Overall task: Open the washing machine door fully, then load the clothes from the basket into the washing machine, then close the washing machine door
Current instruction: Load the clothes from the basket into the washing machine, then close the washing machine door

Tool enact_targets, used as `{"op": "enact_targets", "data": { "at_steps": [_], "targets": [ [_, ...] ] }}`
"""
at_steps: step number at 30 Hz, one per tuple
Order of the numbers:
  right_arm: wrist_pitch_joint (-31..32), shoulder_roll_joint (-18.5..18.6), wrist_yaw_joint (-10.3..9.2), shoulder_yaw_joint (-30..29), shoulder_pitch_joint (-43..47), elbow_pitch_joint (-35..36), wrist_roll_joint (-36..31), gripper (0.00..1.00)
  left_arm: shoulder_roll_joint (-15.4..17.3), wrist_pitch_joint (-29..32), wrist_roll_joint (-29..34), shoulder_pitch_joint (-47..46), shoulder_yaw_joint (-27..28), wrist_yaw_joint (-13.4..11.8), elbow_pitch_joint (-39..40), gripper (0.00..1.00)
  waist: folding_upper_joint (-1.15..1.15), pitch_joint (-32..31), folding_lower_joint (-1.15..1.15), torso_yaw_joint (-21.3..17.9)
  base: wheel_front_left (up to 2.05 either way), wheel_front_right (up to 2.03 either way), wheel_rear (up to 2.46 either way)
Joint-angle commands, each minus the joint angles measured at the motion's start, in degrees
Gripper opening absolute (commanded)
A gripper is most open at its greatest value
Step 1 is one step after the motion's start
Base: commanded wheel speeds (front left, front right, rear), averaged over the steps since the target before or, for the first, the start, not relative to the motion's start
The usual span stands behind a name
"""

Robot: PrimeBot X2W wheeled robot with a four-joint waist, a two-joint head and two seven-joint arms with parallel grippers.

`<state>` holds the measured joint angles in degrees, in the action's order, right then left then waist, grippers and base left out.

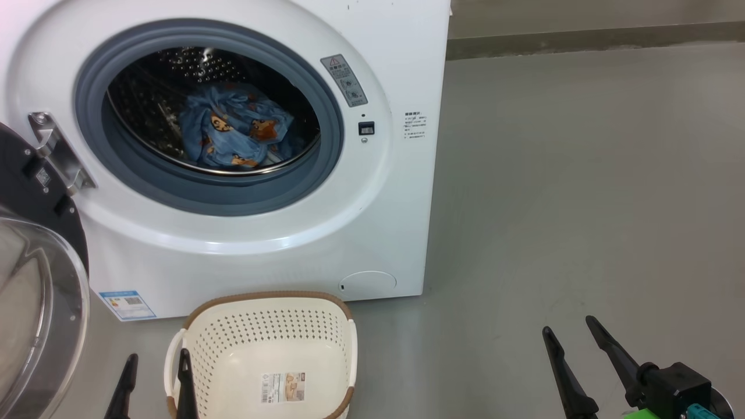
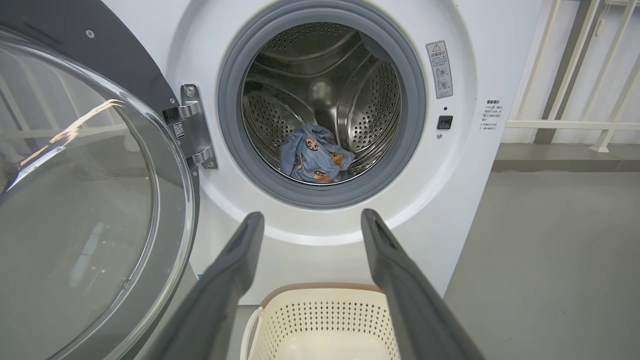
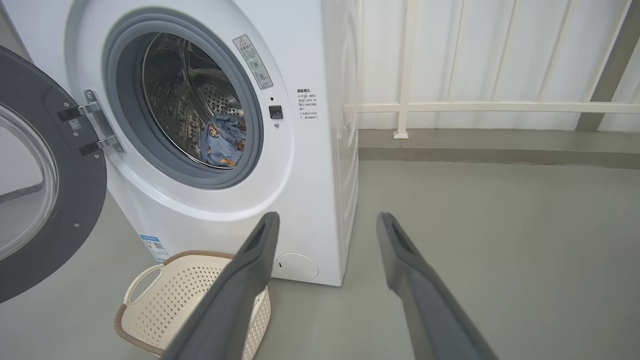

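Washing machine [image 1: 279, 256]: big white box w/ rounded front, stood on smooth grey floor [image 1: 582, 174]; its door [image 1: 41, 192], round w/ glossy black rim and clear bulging glass bowl, is swung wide open to the left on a bright metal hinge [image 2: 195, 125]. Clothes [image 1: 233, 131] are seen bunched in a crumpled heap at the bottom of the perforated steel drum [image 2: 360, 100], inside the grey-blue rubber ring [image 2: 230, 125]; fabric is light blue w/ orange-brown bear prints. Basket [image 1: 268, 334], cream perforated plastic, rounded rect. w/ brown woven-look rim, is set on the floor just before the machine's lower front edge, btwn blue energy sticker [image 1: 127, 304] and round flap [image 1: 366, 282]; a label sticker [image 1: 283, 387] is stuck flat on its bottom. L gripper [image 1: 159, 356]: long dark tapered fingers spread apart, nothing held, at the basket's left handle. R gripper [image 1: 568, 326]: fingers likewise released, nothing gripped, over bare floor well right of the basket.
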<state>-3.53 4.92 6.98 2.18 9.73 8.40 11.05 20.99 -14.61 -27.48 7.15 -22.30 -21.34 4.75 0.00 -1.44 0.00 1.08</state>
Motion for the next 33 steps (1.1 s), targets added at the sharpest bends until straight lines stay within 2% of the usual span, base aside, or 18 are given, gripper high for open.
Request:
{"op": "enact_targets", "data": {
  "at_steps": [1,26,33],
  "targets": [
    [0.1,0.4,0.51,1.1,-0.7,1.9,-0.5,1.0,1.3,0.0,-0.3,-1.3,2.0,0.4,1.1,1.0,0.0,-0.1,0.0,0.1,0.0,0.0,0.0],
    [0.3,0.4,0.51,0.9,-0.7,2.2,-0.4,1.0,1.5,-0.1,0.0,-2.2,1.5,0.3,0.9,1.0,0.0,0.1,0.0,0.6,0.0,0.0,0.0],
    [0.2,0.1,0.51,1.1,-0.6,2.3,-0.5,1.0,1.7,-0.1,0.3,-2.2,1.3,0.3,1.2,1.0,0.0,0.1,0.0,0.7,-0.54,0.54,0.0]
  ]
}}
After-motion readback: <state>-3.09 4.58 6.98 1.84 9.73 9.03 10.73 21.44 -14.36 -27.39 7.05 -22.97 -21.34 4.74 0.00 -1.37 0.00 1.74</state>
